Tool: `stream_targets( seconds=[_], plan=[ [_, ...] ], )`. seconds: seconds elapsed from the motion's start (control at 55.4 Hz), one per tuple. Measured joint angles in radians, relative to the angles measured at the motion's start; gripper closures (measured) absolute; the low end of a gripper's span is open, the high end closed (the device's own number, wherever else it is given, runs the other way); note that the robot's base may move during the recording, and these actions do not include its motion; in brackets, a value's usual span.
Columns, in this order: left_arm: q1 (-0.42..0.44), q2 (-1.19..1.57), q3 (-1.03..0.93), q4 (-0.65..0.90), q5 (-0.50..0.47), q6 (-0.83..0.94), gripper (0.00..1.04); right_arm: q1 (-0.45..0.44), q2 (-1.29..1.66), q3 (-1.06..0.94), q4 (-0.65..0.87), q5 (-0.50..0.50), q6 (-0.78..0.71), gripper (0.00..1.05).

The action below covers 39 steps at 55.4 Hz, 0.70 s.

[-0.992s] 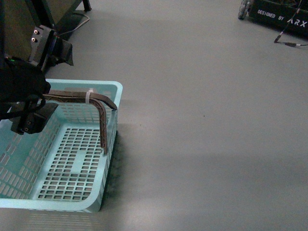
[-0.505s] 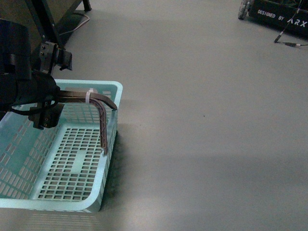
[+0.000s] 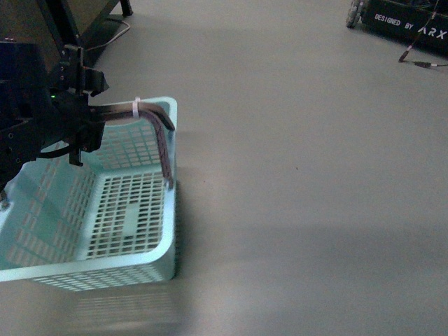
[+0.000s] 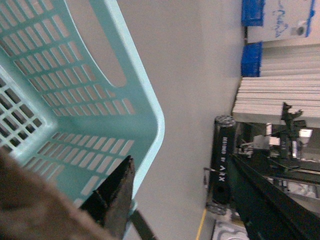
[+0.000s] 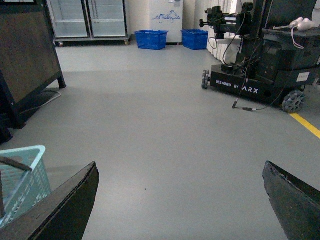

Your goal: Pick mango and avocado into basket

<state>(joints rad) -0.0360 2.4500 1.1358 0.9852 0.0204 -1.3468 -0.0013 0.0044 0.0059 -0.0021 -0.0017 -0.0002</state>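
Lifts and tilts basket (image 3: 91, 260) by handle (image 3: 157, 120), clamping it in left jaws; holds right jaws wide, empty. Finds neither mango nor avocado inside: apparently both picks left.

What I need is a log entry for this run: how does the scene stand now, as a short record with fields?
basket: light teal slotted plastic basket, no fruit visible inside
handle: brown-grey swing handle, raised, white zip tie on it
left hand: shut on the handle
right hand: open, holding nothing
mango, avocado: not in any view
ground: smooth grey floor
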Motion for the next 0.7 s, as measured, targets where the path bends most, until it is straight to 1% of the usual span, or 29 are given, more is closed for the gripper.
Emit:
stream_targets(
  seconds=[0.036, 0.054, 0.144, 0.18, 0.252, 0.289, 0.325, 0.397, 0.487, 0.541, 0.631, 0.703],
  plan=[
    [0.003, 0.000, -0.012, 0.037, 0.010, -0.024, 0.58, 0.000, 0.000, 0.000, 0.000, 0.000, 0.000, 0.08],
    [0.003, 0.000, -0.015, 0.045, 0.010, -0.027, 0.59, 0.000, 0.000, 0.000, 0.000, 0.000, 0.000, 0.08],
    [0.003, -0.025, -0.036, 0.071, 0.029, -0.101, 0.75, 0.000, 0.000, 0.000, 0.000, 0.000, 0.000, 0.08],
    [-0.001, -0.042, -0.045, 0.070, 0.034, -0.112, 0.79, 0.000, 0.000, 0.000, 0.000, 0.000, 0.000, 0.08],
    [-0.009, -0.097, -0.084, 0.058, 0.026, -0.055, 0.86, 0.000, 0.000, 0.000, 0.000, 0.000, 0.000, 0.08],
    [-0.010, -0.135, -0.097, 0.026, 0.030, -0.061, 0.88, 0.000, 0.000, 0.000, 0.000, 0.000, 0.000, 0.08],
    [-0.013, -0.191, -0.113, -0.028, 0.058, -0.041, 0.90, 0.000, 0.000, 0.000, 0.000, 0.000, 0.000, 0.08],
    [-0.022, -0.262, -0.137, -0.091, 0.060, 0.003, 0.91, 0.000, 0.000, 0.000, 0.000, -0.001, 0.000, 0.08],
    [-0.039, -0.349, -0.182, -0.121, 0.045, 0.014, 0.93, 0.000, 0.000, 0.000, 0.000, 0.000, 0.000, 0.08],
    [-0.052, -0.418, -0.216, -0.151, 0.052, 0.017, 0.94, 0.000, 0.000, 0.000, 0.000, 0.000, 0.000, 0.08],
    [-0.077, -0.529, -0.275, -0.194, 0.055, 0.032, 0.95, 0.000, 0.000, 0.000, 0.000, 0.000, 0.000, 0.08],
    [-0.103, -0.655, -0.337, -0.230, 0.035, 0.044, 0.95, 0.000, 0.000, 0.000, 0.000, 0.000, 0.000, 0.08]
  ],
)
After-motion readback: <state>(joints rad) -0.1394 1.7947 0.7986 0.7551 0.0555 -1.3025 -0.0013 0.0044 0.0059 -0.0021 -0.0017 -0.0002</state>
